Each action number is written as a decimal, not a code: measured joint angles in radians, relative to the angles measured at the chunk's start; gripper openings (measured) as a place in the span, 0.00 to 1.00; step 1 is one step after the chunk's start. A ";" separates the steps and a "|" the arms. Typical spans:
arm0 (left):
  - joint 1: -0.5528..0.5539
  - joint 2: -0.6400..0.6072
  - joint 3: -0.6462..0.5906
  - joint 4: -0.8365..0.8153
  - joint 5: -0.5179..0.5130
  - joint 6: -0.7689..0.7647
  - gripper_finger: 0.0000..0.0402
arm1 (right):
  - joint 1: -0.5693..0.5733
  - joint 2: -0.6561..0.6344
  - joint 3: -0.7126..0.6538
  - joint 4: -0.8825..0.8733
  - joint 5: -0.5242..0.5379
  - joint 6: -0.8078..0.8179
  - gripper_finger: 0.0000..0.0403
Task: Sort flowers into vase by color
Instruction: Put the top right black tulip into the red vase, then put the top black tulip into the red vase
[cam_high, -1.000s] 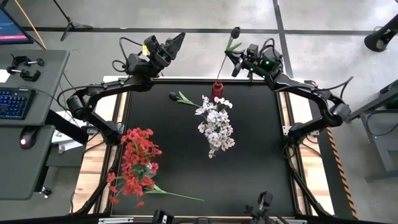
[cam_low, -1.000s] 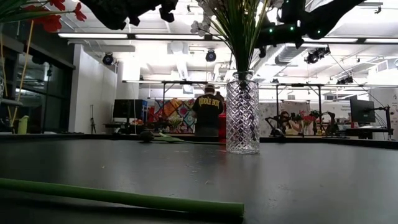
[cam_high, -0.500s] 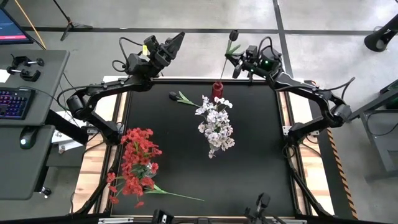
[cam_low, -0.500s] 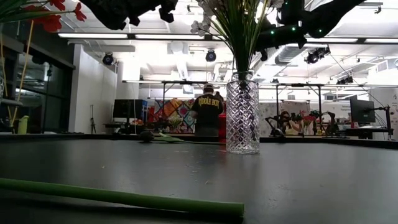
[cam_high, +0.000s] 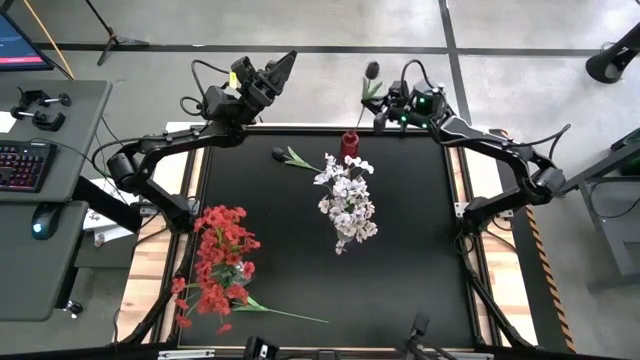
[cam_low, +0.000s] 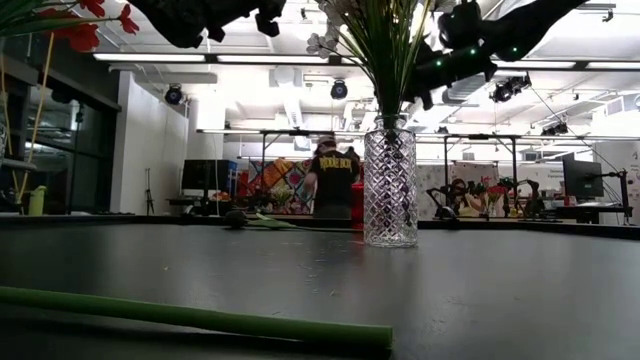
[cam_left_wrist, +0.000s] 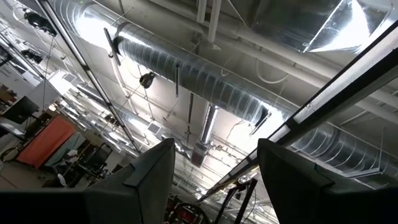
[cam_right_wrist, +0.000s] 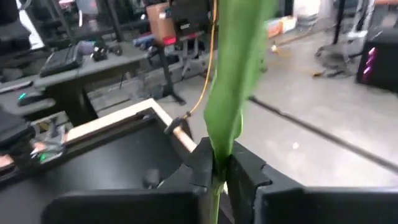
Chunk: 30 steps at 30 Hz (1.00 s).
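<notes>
My right gripper (cam_high: 381, 101) is raised over the table's far edge, shut on a flower with a dark bloom (cam_high: 372, 68) and a green leaf (cam_right_wrist: 233, 74). Its thin stem slants down toward a small red vase (cam_high: 350, 143); whether it touches the vase I cannot tell. A patterned glass vase (cam_low: 390, 185) holds the white flowers (cam_high: 347, 200). Red flowers (cam_high: 220, 260) stand at the near left. Another dark-budded flower (cam_high: 290, 157) lies flat on the mat. My left gripper (cam_high: 276, 68) stays open, high at the far left, pointing at the ceiling (cam_left_wrist: 211, 93). My right gripper pinches the flower's green stem (cam_right_wrist: 219, 148) between its two fingers, just below the leaf and the bloom. The fingers come from the table's right side, roughly level, and lie across the stem. The flower stands tilted, bloom up, its stem running down toward the red vase.
A loose green stem (cam_low: 200, 318) lies along the mat's near edge. The black mat (cam_high: 420, 260) has bare room to the right of the white flowers. Beyond the table a person (cam_low: 333, 180) stands in the room.
My right gripper has tipped downward, closer to level, while staying over the far edge. The held flower has tilted with it: its dark bloom has swung in toward the table and sits lower, while the stem's lower end stays by the red vase.
</notes>
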 joint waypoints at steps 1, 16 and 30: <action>0.000 0.000 0.000 0.000 0.000 0.000 0.54 | 0.000 0.000 0.000 -0.012 -0.016 0.001 0.07; 0.000 0.000 0.000 0.034 0.000 0.001 0.54 | 0.041 -0.012 0.000 -0.116 -0.113 -0.065 0.57; 0.015 -0.016 0.000 0.046 0.000 0.000 0.54 | -0.048 -0.145 0.000 -0.520 -0.086 -0.225 0.60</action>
